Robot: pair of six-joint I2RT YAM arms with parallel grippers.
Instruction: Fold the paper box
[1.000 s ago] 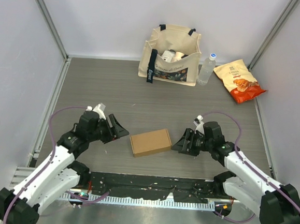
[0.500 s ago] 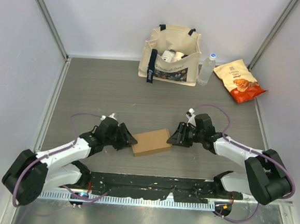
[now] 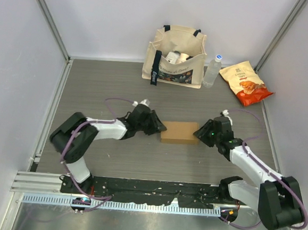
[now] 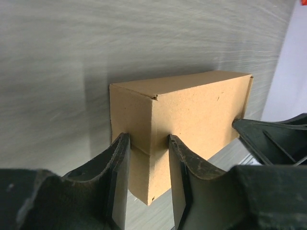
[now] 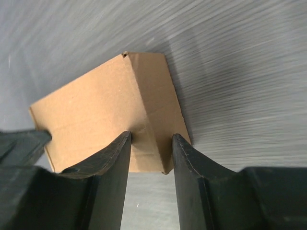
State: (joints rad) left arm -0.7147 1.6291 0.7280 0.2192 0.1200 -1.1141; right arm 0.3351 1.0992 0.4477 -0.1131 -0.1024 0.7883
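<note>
Box (image 3: 180, 132) sits mid-desk (image 3: 102, 89), a closed brown block, no loose flaps visible. Left hand (image 3: 162, 128) and right hand (image 3: 197, 134) are half open, tips against opposite ends, holding the box. Folding looks nearly done; end tucks unverified.

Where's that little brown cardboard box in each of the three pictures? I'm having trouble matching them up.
Top external: the paper box lies near the middle of the grey table.
Left wrist: it fills the middle, one end nearest the camera.
Right wrist: centre-left, seen from its other end.
Shared landmark: the streaky grey table surface under the box in every view.
</note>
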